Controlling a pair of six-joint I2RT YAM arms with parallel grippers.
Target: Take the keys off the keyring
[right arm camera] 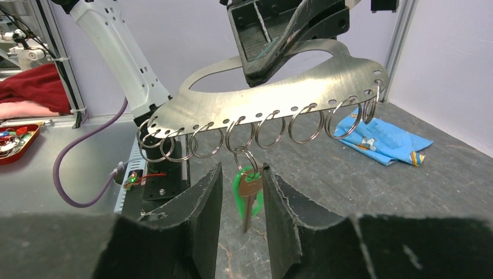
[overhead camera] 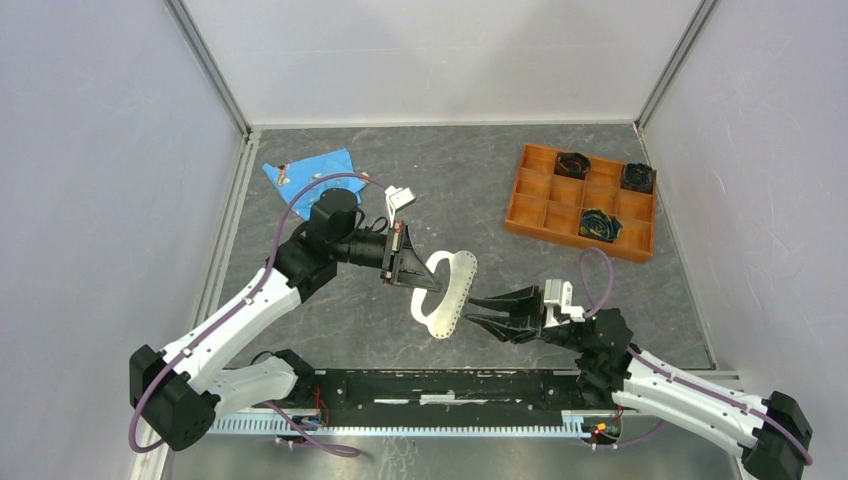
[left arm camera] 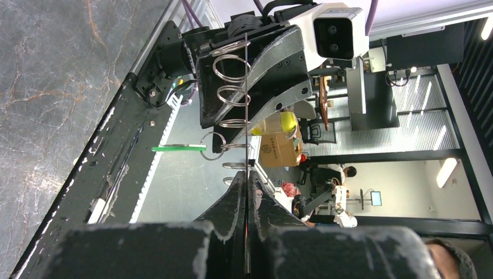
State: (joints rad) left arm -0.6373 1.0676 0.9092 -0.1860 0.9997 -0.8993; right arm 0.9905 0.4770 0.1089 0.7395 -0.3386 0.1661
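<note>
Keyring [overhead camera: 455,300] is up off the tabletop [overhead camera: 450,190], held in the air mid-scene, roughly between the two arms. Left claw [overhead camera: 428,283] is clenched on it on the side away from the holes, with the flat plate pinched between both fingers. Edge-on in the left wrist view, the plate reads as a thin line.

The holed outer edge is turned toward the right arm, with a row of split rings [right arm camera: 273,131] hanging all along it. The rings are bunched and overlapping at one end. Only one key [right arm camera: 249,195] can be seen: green head, brassy blade, dangling from a ring near the middle of the row, pointing down.

Right claw [overhead camera: 472,310] is released, jaws spread, tips just short of the keyring's holed edge. From its wrist camera the key hangs in the gap between the two fingers [right arm camera: 200,215]. There is open space on one side, and the green head sits right beside the other finger. Cannot tell whether it touches.

Open grey surface lies under the keyring and around both claws. Orange tray [overhead camera: 530,200] sits well apart at the far right, close to the right wall, with three dark bundles [overhead camera: 598,224] in separate compartments. Blue cloth [overhead camera: 310,172] lies at the far left near the wall rail, beyond the left arm.
</note>
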